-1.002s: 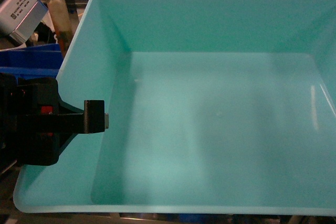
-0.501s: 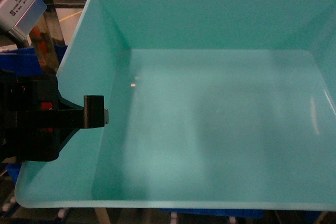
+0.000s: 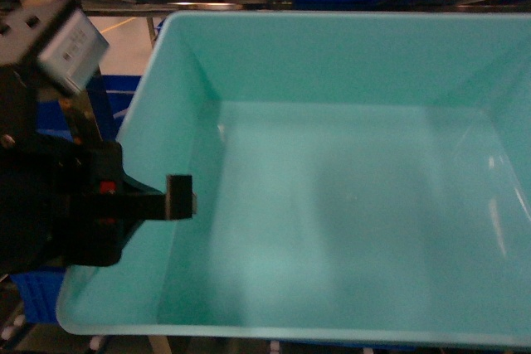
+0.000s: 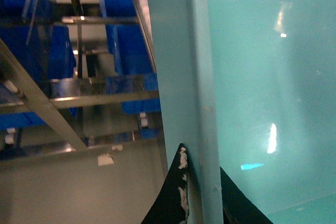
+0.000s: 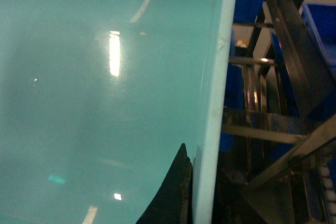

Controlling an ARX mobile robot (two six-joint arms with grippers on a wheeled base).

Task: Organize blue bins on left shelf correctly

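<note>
My left gripper [image 4: 202,203] and right gripper [image 5: 202,192] each pinch a side wall of the blue bin [image 3: 348,205] (empty), which has been lowered slightly.

Warehouse, steel flow racks [image 4: 79,98], blue crates [image 4: 128,51]

Your left gripper [image 3: 170,197] is matte black and blocky, with a small red mark on the body behind the fingers [image 3: 178,196]. A silver-grey camera housing [image 3: 70,43] sits above and behind them. In both wrist views your finger pads look black, with whitish scuffing along one edge.
</note>
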